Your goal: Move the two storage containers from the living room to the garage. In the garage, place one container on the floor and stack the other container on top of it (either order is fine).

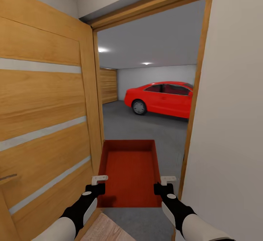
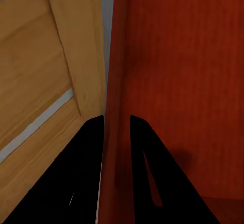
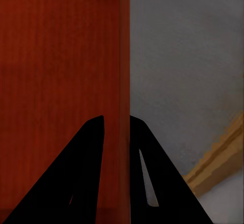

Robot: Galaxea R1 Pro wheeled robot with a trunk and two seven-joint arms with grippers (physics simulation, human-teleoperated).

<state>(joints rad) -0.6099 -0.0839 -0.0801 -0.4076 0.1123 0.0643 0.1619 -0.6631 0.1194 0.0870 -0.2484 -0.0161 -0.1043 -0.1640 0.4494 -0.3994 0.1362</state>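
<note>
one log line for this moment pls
place: garage doorway | bin: held by side walls | left claw: shut on bin | right claw: shut on bin

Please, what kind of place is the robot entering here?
Most likely a home garage, seen through a doorway: a red car stands on a grey concrete floor, under a plain grey ceiling with spot lights.

One storage container (image 1: 129, 170): orange-red rectangular bin, lidless, low walls, finely ribbed bottom. Held level in the air, long axis pointing away through the doorway, open side up. Left gripper (image 1: 98, 185) fingers (image 2: 84, 173) pinch its left wall, right gripper (image 1: 165, 185) fingers (image 3: 84, 173) pinch the right wall, both near the close end. Garage floor (image 1: 146, 128) ahead: mottled dark grey concrete, under the bin.
</note>
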